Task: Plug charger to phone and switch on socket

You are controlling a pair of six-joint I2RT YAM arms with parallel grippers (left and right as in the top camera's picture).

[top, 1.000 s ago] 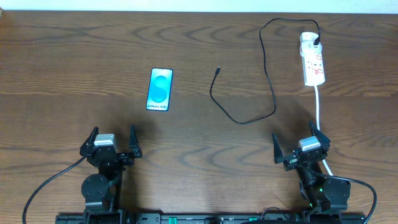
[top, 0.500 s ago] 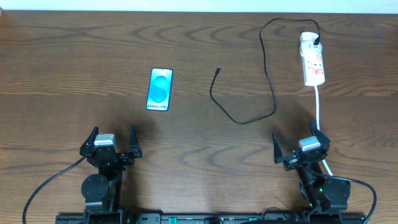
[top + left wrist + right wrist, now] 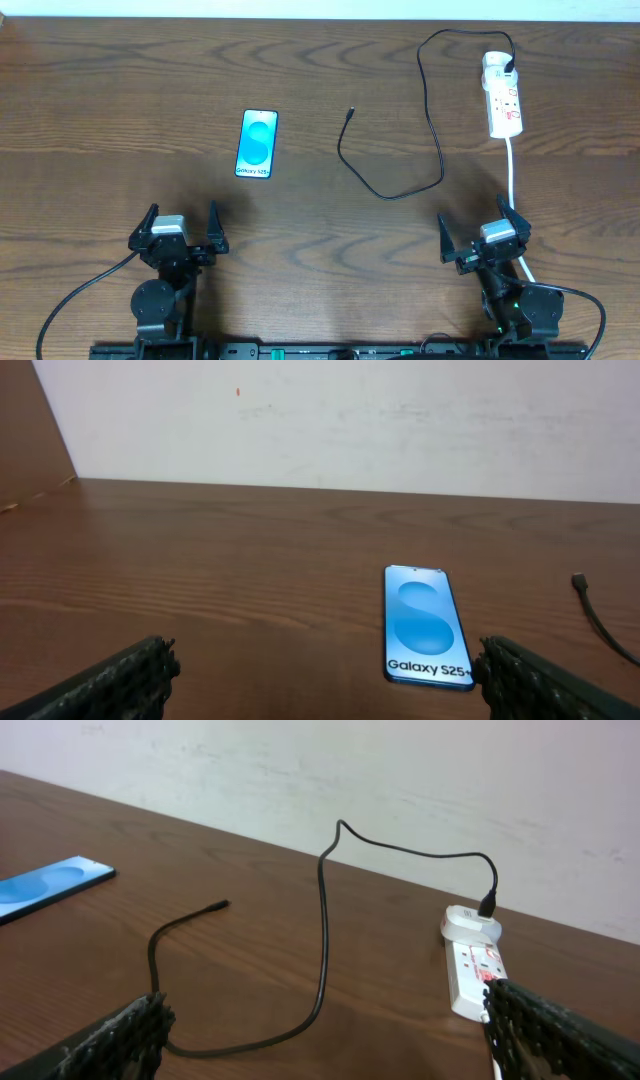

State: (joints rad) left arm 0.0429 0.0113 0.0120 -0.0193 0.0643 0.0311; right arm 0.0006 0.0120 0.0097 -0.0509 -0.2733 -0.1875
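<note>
The one thing here that holds another is the socket [image 3: 505, 100], a small elongated white plastic power strip with red marks, lying at the far right of the dark brown wooden worktop [image 3: 120, 60]. A black plug [image 3: 511, 67] sits in its far end. That plug belongs to the charger [image 3: 441, 165], a long thin black cable. It arches away from the plug, runs toward the near edge, loops round and ends in a small connector tip [image 3: 351, 111] lying loose on the wood. The tip is well apart from the phone [image 3: 257, 144], a slim rectangular handset with a black edge and a bright blue screen reading "Galaxy S25". The phone lies flat, screen up, left of centre, touching nothing else.

A thick white cord [image 3: 512, 170] leaves the near end of the socket and disappears behind the right arm [image 3: 525, 310]. The red marks are too small from overhead to count surely; there seem to be two groups. The left wrist view cuts the cable off at its right edge, and the right wrist view cuts the phone off at its left edge.

There is one phone, one charger, one socket and two grippers. The left gripper [image 3: 182, 210] and the right gripper [image 3: 478, 214] both sit near the front edge, jaws spread wide, holding nothing, each well apart from the task's things.
</note>
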